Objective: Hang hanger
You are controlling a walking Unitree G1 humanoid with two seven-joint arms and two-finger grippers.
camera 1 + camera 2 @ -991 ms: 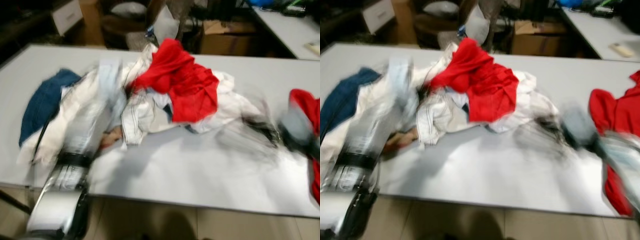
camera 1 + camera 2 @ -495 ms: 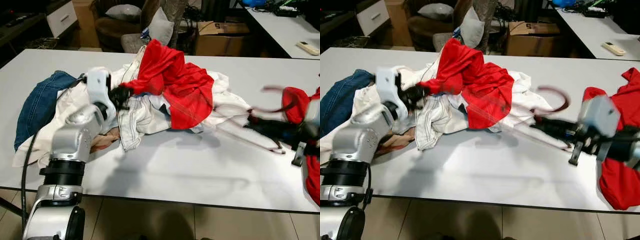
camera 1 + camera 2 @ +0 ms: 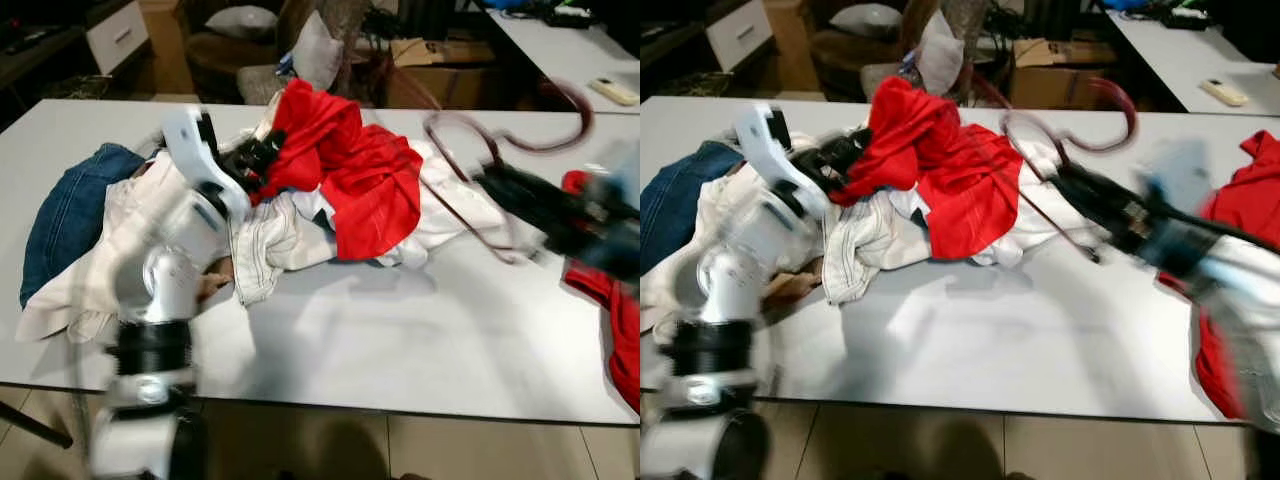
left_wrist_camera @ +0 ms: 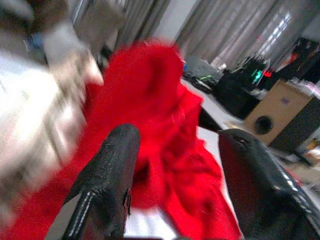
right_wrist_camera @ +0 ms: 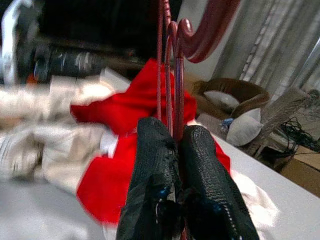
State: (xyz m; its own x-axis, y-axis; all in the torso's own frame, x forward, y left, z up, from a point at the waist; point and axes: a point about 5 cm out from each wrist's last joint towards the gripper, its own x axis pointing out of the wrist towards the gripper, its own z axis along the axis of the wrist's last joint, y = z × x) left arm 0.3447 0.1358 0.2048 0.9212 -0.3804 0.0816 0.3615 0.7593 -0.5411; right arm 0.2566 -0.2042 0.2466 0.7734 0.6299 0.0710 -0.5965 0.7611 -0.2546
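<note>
Our right gripper (image 5: 175, 150) was clenched on the dark red hanger (image 3: 470, 130), held above the white table (image 3: 400, 340), while our left gripper (image 4: 175, 165) gaped at the red garment (image 3: 365, 170); we judged steady carrying wisest.

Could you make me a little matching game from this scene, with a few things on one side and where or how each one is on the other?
Things:
1. hanger
2. red garment
3. denim garment
4. left gripper

States:
A. lying at the pile's left end on the table
B. jaws open at the red cloth
C. pinched in the right gripper
D. draped on top of the pile

Pairs: 1-C, 2-D, 3-A, 4-B
</note>
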